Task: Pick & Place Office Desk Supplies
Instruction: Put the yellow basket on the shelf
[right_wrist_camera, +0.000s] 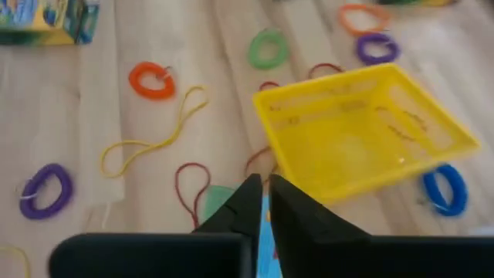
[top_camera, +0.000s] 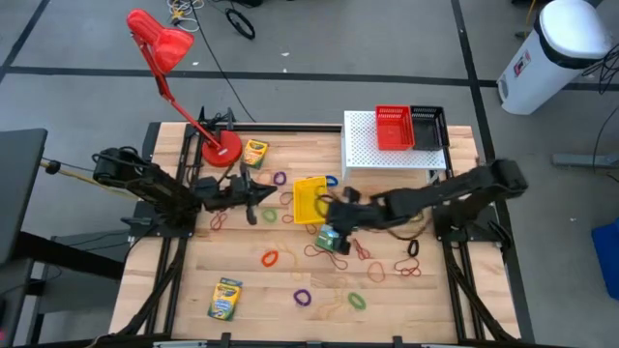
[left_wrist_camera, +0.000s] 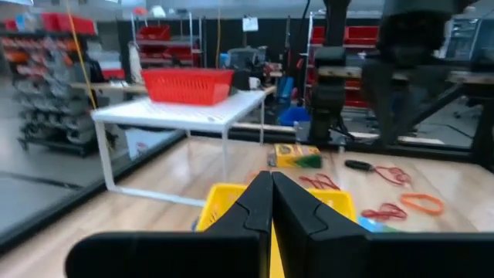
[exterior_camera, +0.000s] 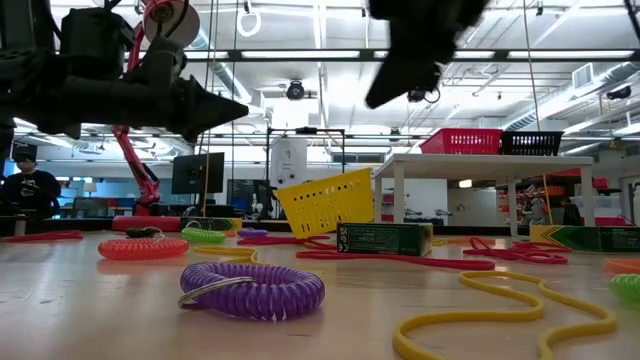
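Observation:
A yellow mesh basket (top_camera: 309, 198) sits tilted mid-table (exterior_camera: 325, 203). My left gripper (top_camera: 261, 193) hangs shut and level just left of it, pointing at it (left_wrist_camera: 272, 176). My right gripper (top_camera: 329, 217) slants down above the table on the basket's near-right side, its fingers a narrow crack apart with nothing between them (right_wrist_camera: 262, 184). A green crayon box (top_camera: 329, 239) lies flat below it. Two more crayon boxes lie at the far left (top_camera: 254, 152) and near left (top_camera: 224, 298). Rubber-band loops (top_camera: 270, 258) in mixed colours are scattered over the table.
A red basket (top_camera: 392, 126) and a black basket (top_camera: 428, 126) stand on a white perforated riser (top_camera: 363, 150) at the far right. The red desk lamp's base (top_camera: 221, 150) is at the far left, its head (top_camera: 160, 43) beyond the table's far edge.

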Available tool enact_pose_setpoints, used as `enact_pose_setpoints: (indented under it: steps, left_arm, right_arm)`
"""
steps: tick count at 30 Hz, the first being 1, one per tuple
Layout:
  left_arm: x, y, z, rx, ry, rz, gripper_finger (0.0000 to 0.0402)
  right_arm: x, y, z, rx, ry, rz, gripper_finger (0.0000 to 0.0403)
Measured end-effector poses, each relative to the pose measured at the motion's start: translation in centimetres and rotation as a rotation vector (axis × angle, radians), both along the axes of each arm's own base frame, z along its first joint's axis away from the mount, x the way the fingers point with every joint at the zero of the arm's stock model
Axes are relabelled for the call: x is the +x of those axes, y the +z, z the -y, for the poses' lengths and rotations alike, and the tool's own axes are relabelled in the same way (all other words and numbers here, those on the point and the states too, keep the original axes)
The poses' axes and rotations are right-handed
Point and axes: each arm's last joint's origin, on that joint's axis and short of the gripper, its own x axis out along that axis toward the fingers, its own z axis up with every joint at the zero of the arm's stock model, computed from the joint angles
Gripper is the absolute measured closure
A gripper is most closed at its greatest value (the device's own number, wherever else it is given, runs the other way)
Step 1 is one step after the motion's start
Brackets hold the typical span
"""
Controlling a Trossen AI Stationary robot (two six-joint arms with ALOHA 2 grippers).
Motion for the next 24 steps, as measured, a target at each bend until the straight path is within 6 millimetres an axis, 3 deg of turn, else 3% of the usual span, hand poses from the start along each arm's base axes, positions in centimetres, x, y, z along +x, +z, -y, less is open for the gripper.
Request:
enact_pose_setpoints:
  steps: [6,12,24]
  left_arm:
    - [1.1,0.9,-0.1,0.096,0.01,0.003,0.0392]
    - [1.3,0.6,-0.1,0.115,0.009,-0.047,0.0392]
    - [1.4,-0.6,0.2,0.078,-0.065,-0.163,0.0392]
  right_arm:
    - [4.7,-0.9,-0.3,-0.095,0.112,-0.19,0.0319]
    - [7.9,-2.8,-0.4,-0.205,0.193,-0.354,0.0301]
    - [9.7,-5.4,0.3,-0.286,0.214,-0.511,0.03]
